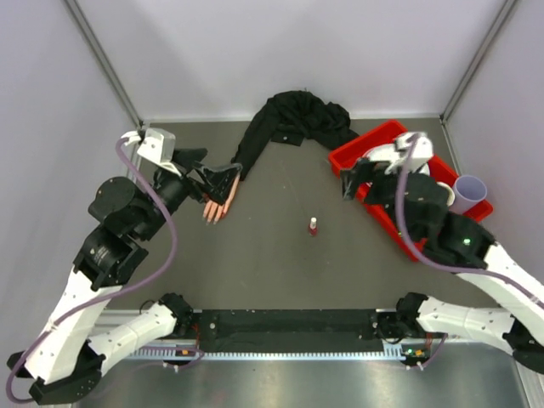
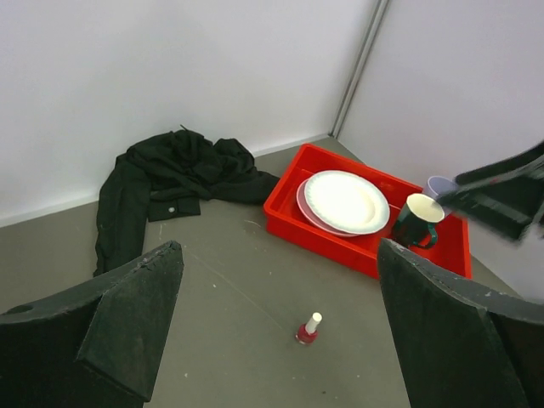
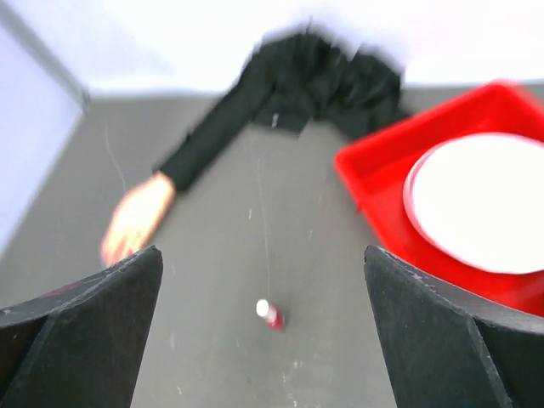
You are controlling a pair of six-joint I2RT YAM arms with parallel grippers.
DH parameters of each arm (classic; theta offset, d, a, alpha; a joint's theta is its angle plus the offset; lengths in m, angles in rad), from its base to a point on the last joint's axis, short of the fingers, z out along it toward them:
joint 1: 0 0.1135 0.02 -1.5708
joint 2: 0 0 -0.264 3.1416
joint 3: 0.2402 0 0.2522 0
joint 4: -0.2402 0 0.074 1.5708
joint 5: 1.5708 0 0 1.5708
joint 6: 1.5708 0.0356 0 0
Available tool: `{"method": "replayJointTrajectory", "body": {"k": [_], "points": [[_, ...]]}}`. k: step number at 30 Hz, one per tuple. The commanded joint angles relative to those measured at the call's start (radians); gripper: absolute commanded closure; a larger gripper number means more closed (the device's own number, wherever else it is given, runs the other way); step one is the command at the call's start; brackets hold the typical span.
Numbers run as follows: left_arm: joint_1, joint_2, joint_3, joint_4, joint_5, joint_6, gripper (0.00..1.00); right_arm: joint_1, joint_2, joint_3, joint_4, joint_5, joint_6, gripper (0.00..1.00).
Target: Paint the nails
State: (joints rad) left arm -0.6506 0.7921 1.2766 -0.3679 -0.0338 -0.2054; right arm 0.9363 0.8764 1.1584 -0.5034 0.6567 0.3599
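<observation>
The peach mannequin hand [image 1: 218, 208] lies palm down at the left of the table, and its black sleeve [image 1: 289, 119] runs back to the wall. Its nails are small but can be made out. My left gripper [image 1: 212, 174] hovers open over the back of the hand, with nothing between its fingers [image 2: 136, 323]. A small red polish bottle [image 1: 313, 226] with a white cap stands alone mid-table and shows in both wrist views [image 2: 308, 329] [image 3: 270, 314]. My right gripper [image 1: 355, 183] hangs open and empty at the left edge of the red tray. The right wrist view is blurred but shows the hand [image 3: 134, 223].
A red tray [image 1: 374, 149] at the right holds a white plate [image 2: 346, 201] and a dark mug [image 2: 416, 223]. A pale purple cup [image 1: 470, 191] stands inside it. The bunched black sleeve [image 2: 170, 174] fills the back middle. Walls close off three sides.
</observation>
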Motion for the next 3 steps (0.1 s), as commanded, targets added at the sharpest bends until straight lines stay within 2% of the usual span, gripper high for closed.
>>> {"method": "replayJointTrajectory", "body": {"k": [1,3], "points": [[0.0,0.018,0.072,0.043,-0.021,0.023,0.01,0.013,-0.02,0.132,-0.207,0.118,-0.036,0.01],[0.0,0.022,0.098,0.044,-0.021,0.024,0.01,0.013,-0.051,0.179,-0.17,0.106,-0.064,0.01]]}}
